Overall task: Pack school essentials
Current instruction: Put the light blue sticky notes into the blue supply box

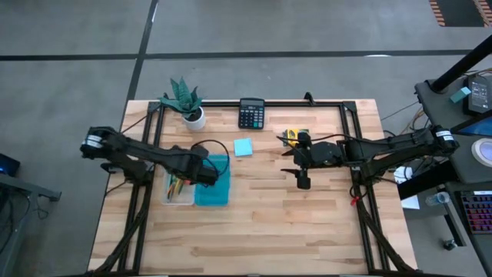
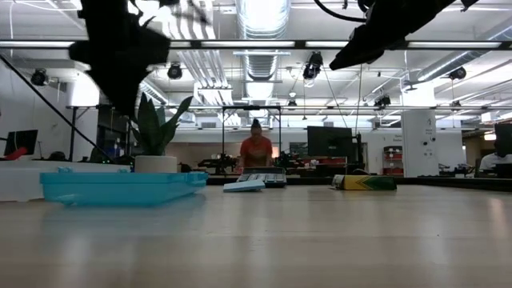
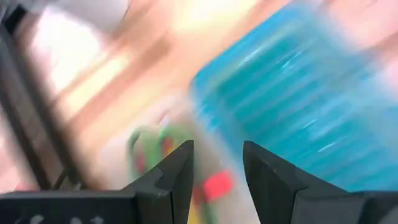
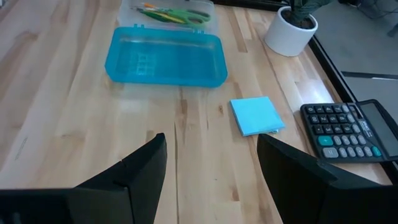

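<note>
The clear box (image 1: 178,189) lies open on the table with green-handled scissors (image 4: 186,15), pens and a red eraser (image 3: 217,184) inside. Its teal lid (image 1: 213,181) lies flat beside it. My left gripper (image 1: 204,171) hovers over the box and lid, open and empty; its wrist view is blurred. The light-blue sticky-note pad (image 1: 243,147) lies flat on the wood. The yellow crayon box (image 1: 294,136) lies just beyond my right gripper (image 1: 297,159), which is raised, open and empty, and faces the pad (image 4: 257,116) and the lid (image 4: 165,57).
A black calculator (image 1: 251,113) and a white-potted plant (image 1: 187,102) stand near the far edge. A black frame (image 1: 330,103) runs along the table's far side and both flanks. Bare wood spreads across the near half. A person in orange (image 2: 256,150) stands far off in the room.
</note>
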Controlling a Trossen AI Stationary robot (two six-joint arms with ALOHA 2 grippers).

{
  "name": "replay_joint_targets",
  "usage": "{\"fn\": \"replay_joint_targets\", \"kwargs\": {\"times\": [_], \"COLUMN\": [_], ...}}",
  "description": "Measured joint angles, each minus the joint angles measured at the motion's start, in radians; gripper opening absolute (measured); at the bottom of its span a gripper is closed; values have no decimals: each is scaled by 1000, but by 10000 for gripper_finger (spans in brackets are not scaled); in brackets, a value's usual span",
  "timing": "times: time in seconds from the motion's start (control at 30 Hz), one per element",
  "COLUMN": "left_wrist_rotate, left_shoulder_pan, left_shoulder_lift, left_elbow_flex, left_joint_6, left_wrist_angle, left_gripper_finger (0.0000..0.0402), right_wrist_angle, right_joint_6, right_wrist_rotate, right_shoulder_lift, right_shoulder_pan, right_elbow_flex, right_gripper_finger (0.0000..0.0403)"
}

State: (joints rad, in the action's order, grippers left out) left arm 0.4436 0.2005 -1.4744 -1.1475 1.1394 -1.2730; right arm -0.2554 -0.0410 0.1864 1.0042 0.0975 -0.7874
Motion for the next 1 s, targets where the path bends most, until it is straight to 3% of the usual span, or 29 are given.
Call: {"fn": "replay_joint_targets", "kwargs": {"times": [0.1,0.23,0.4,0.53,0.77,1.0], "left_wrist_rotate": [94,111,4,-73,-35,63], "left_shoulder_pan": [25,42,52,50,23,6], "left_shoulder_lift": [45,85,113,126,152,184], "left_elbow_flex": [11,60,147,220,285,292], "left_joint_6": [-145,-470,-866,-1062,-1165,-1264], "left_wrist_angle": [175,492,876,1095,1215,1218], "left_gripper_finger": [121,121,121,121,121,121], "right_wrist_angle": [17,29,32,80,224,238], "right_joint_6": [6,33,111,194,429,569], "right_wrist_rotate": [0,0,1,-1,25,35], "right_shoulder_lift": [0,0,0,0,0,0], "right_shoulder_pan": [0,0,0,0,-7,-82], "right_elbow_flex": [5,12,25,80,232,203], "right_gripper_finger": [237,237,237,237,237,237]}}
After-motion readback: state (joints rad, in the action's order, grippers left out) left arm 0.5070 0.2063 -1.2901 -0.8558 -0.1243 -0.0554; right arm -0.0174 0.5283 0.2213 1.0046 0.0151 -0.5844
